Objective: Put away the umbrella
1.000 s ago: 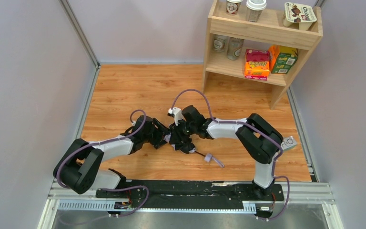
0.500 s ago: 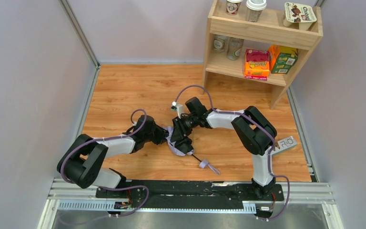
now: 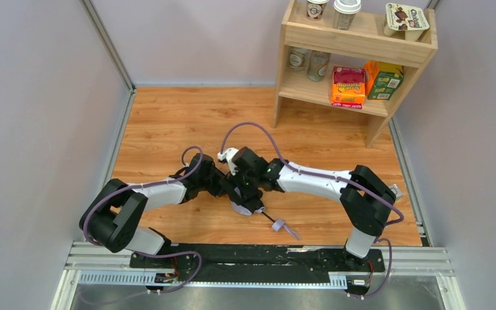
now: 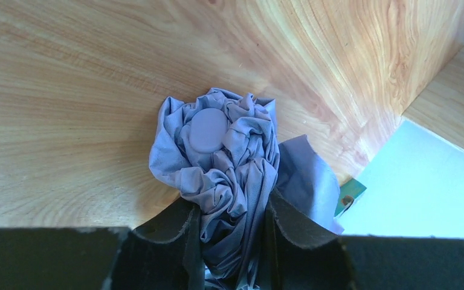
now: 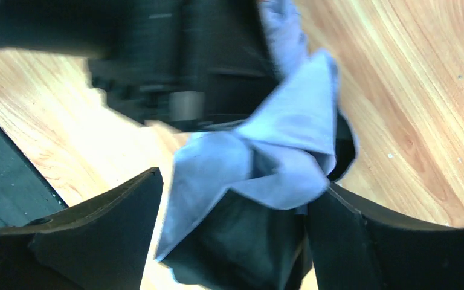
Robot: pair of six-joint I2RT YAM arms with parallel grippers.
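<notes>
The umbrella (image 3: 244, 207) lies folded on the wood floor between both arms, its lavender fabric bunched up. Its slim black shaft (image 3: 268, 218) runs right and toward the near edge, ending at the strap tab (image 3: 285, 227). My left gripper (image 3: 223, 186) is shut on the bunched fabric (image 4: 229, 157), and the round end cap (image 4: 208, 130) faces back toward it (image 4: 232, 208). My right gripper (image 3: 244, 188) is over the same bundle from the right. In the right wrist view it (image 5: 235, 205) is open wide, with a loose fabric flap (image 5: 278, 145) between the fingers.
A wooden shelf unit (image 3: 355, 45) stands at the back right, holding cups, jars and snack boxes. Grey walls close in the left and right sides. The black base rail (image 3: 258, 257) runs along the near edge.
My right arm has stretched out to the left and its gripper has risen over the bundle. The shaft and strap tab shifted slightly. My left gripper closed on the fabric.
</notes>
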